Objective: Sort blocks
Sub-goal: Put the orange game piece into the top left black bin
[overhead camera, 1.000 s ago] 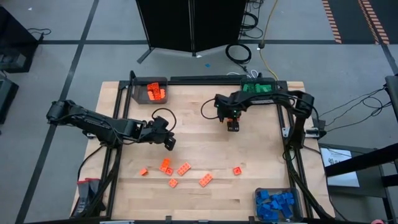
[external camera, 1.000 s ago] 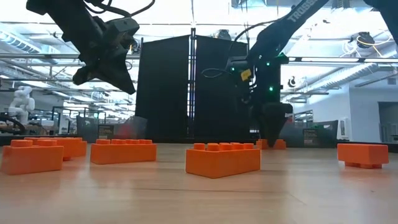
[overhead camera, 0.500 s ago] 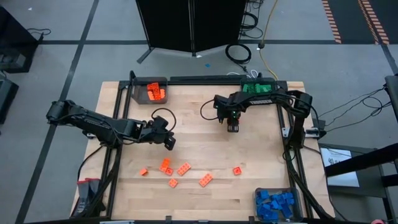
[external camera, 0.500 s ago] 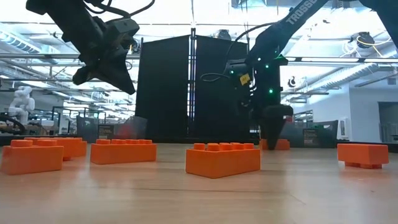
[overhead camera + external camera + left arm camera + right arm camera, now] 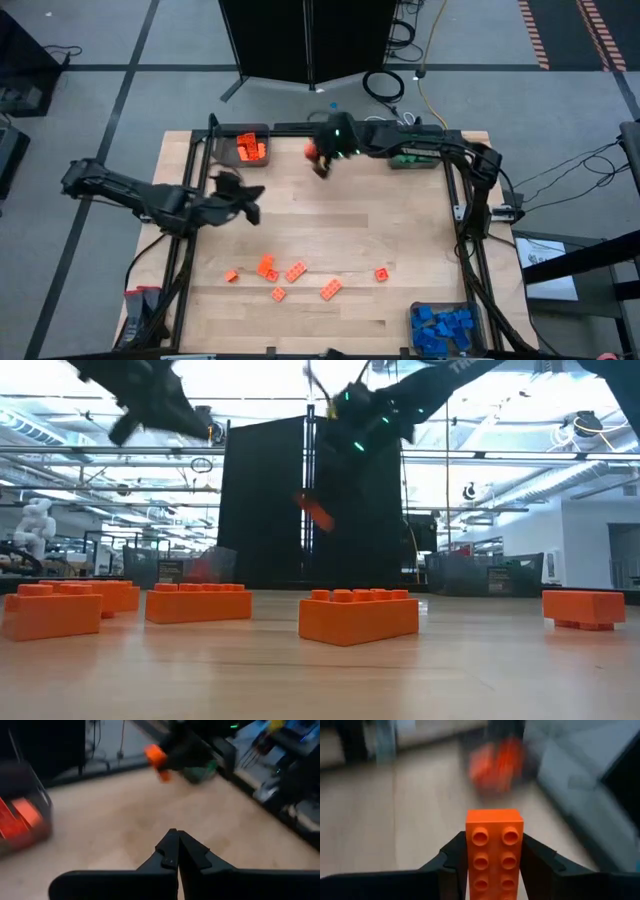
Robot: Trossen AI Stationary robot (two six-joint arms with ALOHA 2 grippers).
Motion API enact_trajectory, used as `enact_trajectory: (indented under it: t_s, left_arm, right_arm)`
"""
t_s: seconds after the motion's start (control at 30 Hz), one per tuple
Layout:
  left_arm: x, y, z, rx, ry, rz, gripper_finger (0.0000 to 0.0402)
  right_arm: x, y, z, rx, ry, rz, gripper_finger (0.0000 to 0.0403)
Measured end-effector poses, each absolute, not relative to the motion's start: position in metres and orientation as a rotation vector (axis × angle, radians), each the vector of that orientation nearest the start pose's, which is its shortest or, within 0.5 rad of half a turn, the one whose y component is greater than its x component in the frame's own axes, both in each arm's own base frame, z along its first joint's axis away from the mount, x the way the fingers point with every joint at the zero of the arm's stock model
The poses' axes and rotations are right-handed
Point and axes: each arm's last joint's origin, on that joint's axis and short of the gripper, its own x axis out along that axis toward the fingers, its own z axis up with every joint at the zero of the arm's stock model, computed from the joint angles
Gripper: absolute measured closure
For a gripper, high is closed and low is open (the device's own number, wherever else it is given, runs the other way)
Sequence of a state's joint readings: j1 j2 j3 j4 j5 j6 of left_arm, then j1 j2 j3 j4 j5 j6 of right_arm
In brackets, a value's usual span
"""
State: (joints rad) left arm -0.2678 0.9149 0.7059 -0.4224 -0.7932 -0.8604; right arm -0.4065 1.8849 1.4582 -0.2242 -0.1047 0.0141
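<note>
Orange brick (image 5: 494, 852) up in the air, pinched lengthwise between the right gripper's (image 5: 318, 160) two dark fingers (image 5: 536, 857), studs facing the wrist camera! That gripper hangs above the far edge of the wooden worktop (image 5: 400, 240), just right of the bin of orange bricks (image 5: 250, 147) in the far left corner; the low view shows the brick (image 5: 316, 512) tilted, well clear of the surface. Over on the left, the left gripper (image 5: 250, 205) is clenched tight on nothing, its fingertips (image 5: 176, 842) pressed together, hovering above bare wood on the left half of the worktop. Down on the near side, loose orange bricks (image 5: 282, 275) lie scattered in a group left of centre, with one orange brick apart (image 5: 381, 275) farther right. A green bin (image 5: 412, 150) sits at the far right edge beneath the right arm, and a bin of blue bricks (image 5: 443, 328) fills the near right corner.
</note>
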Motion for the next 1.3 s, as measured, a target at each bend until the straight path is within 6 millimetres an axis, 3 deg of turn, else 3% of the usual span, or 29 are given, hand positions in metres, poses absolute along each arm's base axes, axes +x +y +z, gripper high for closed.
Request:
enact_trajectory:
  t_s: [0.17, 0.43, 0.53, 0.6, 0.77, 1.07, 1.3]
  left_arm:
    - [0.151, -0.023, 0.287, -0.468, 0.219, 0.675, 0.0402]
    - [0.136, -0.019, 0.297, -0.486, 0.168, 0.653, 0.0402]
    - [0.136, -0.019, 0.296, -0.482, 0.174, 0.654, 0.0402]
    - [0.136, -0.019, 0.295, -0.475, 0.188, 0.660, 0.0402]
    - [0.135, -0.018, 0.292, -0.458, 0.211, 0.671, 0.0402]
    - [0.134, -0.018, 0.290, -0.444, 0.231, 0.678, 0.0402]
    - [0.134, -0.018, 0.290, -0.442, 0.234, 0.679, 0.0402]
  right_arm:
    - [0.435, -0.186, 0.278, 0.231, 0.264, -0.302, 0.0286]
    - [0.523, -0.208, 0.275, 0.224, 0.095, -0.216, 0.0286]
    - [0.545, -0.216, 0.258, 0.279, 0.053, -0.209, 0.0286]
    - [0.545, -0.223, 0.241, 0.340, -0.006, -0.221, 0.0286]
    - [0.544, -0.236, 0.206, 0.457, 0.084, -0.293, 0.0286]
    - [0.544, -0.237, 0.200, 0.424, 0.110, -0.316, 0.0286]
    - [0.546, -0.240, 0.176, 0.531, 0.136, -0.330, 0.0286]
